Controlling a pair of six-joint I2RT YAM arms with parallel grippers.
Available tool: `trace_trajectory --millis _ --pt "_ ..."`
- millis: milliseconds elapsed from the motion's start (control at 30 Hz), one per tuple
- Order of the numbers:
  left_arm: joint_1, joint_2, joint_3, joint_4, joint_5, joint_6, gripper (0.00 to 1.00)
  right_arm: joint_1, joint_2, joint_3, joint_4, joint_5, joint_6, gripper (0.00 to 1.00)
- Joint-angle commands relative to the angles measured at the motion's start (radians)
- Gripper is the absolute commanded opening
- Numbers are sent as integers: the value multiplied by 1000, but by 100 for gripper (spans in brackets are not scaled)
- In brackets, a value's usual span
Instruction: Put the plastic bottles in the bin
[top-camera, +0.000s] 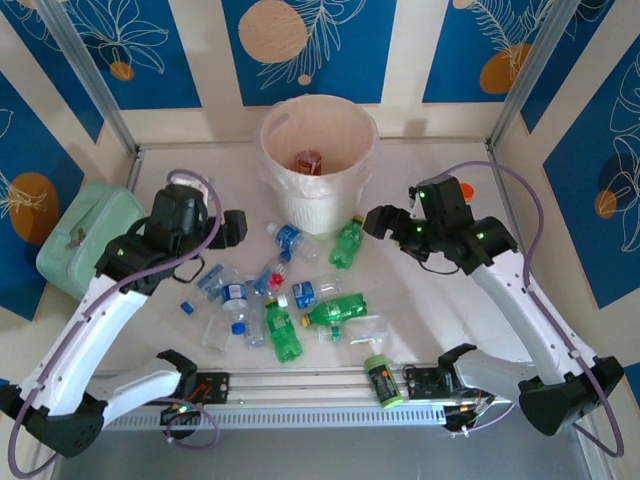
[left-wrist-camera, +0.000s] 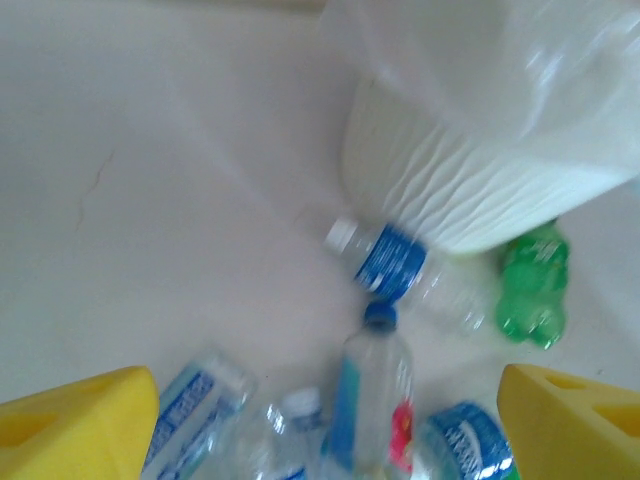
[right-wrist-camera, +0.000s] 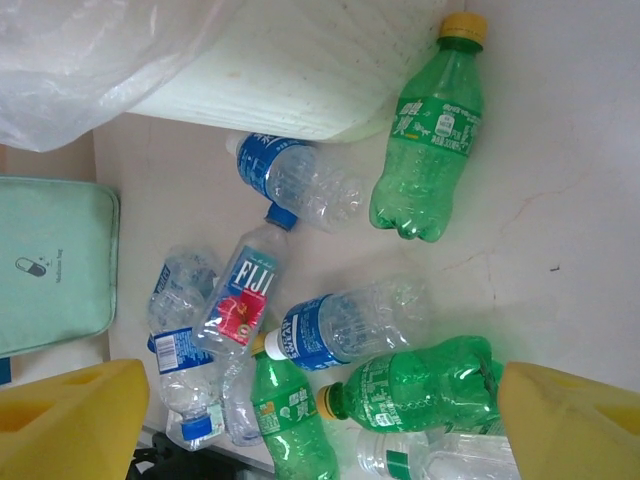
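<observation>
We see left gripper (top-camera: 238, 228) and right gripper (top-camera: 378, 220) both released, empty, above plastic bottles (top-camera: 283, 330) scattered on bench (top-camera: 405, 290) near bin (top-camera: 318, 205); one red-labelled bottle (top-camera: 308, 161) inside.

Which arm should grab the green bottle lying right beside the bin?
Right. The right gripper is open and close beside that green bottle by the bin; the left gripper, also open, is farther from it.
</observation>
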Motion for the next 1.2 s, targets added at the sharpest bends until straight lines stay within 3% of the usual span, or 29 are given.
trace_trajectory --millis 0,267,600,1167 --pt "10 -7 -78 -124 -1 -82 87 25 4 8 18 29 18 91" --pt "11 4 -279 -118 77 -235 86 57 -12 -31 38 52 46 91" --pt "39 149 -330 12 132 -226 82 74 -11 -50 43 53 53 90" --pt "57 254 -372 32 143 -235 75 75 -2 -46 49 55 53 90"
